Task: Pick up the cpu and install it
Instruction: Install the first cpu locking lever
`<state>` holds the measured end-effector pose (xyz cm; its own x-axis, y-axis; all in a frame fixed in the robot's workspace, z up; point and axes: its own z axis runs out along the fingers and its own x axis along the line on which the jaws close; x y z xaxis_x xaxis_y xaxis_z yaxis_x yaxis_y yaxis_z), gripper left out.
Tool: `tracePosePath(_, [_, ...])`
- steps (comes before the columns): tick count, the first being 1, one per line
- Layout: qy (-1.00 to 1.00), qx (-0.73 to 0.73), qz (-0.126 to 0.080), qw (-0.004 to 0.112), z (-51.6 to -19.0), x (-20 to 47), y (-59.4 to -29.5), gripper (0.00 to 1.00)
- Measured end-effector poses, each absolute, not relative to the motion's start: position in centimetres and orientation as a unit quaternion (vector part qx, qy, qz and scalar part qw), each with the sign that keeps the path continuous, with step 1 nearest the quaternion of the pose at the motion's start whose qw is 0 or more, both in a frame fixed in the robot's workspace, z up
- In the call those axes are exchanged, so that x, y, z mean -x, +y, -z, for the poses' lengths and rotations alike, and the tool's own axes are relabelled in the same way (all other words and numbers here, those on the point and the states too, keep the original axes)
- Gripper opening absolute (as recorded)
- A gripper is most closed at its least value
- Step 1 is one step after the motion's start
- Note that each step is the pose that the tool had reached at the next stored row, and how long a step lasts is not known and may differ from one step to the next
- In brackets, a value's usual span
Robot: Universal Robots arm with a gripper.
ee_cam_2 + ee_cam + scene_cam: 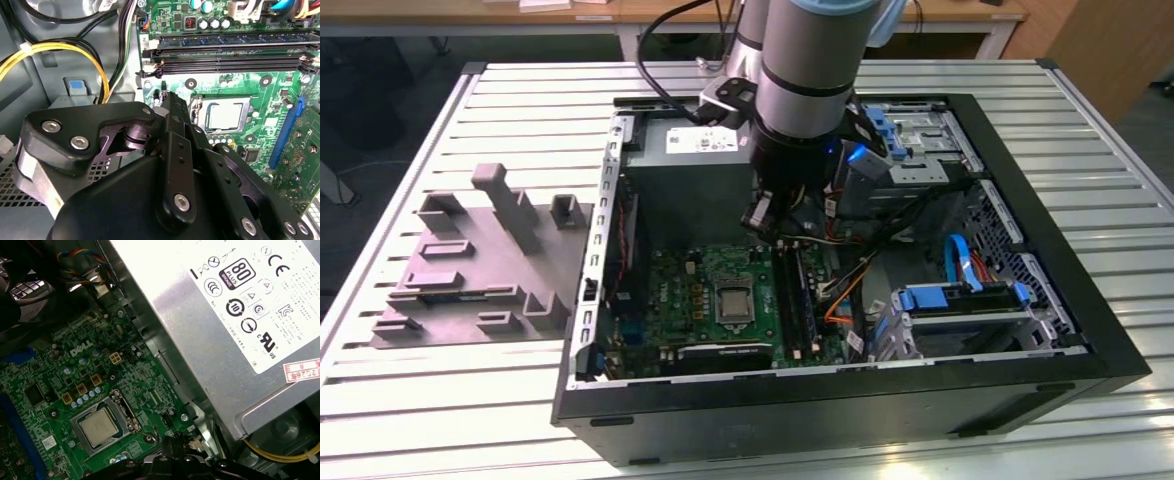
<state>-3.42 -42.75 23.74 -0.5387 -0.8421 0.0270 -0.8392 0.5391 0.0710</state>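
On the exterior view's left, a grey moulded tray (474, 265) with upright blocks sits on the pale slatted metal desk (414, 400), just beside the open black computer case (854, 400). Moving right, we're inside the case: the green circuit board (707, 290) lies flat on the case floor, and the square metal-framed socket (730, 297) shows near its middle. And there it is, the cpu (97, 427), a small flat square chip with a pale silvery-grey top, already lying inside that socket (102, 422), framed by the metal bracket in both wrist views (224, 116). Above the board, the silver and black robot arm (807, 80) reaches down into the case, beside the grey metal power supply box (225, 315) with its white label. The black hand (167, 100) hangs over the board near the socket, apart from the chip and carrying nothing; its fingers (172, 130) look pressed together in the second wrist view. Further right, black memory slots (230, 55) run alongside the socket, and blue drive brackets (961, 297) sit at the exterior view's right.
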Motion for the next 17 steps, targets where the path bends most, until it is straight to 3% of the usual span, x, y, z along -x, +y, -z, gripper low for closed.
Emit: tracePosePath(17, [-0.876, -0.48, 0.025, 0.029, -23.74, 3.85, -43.4, 0.11])
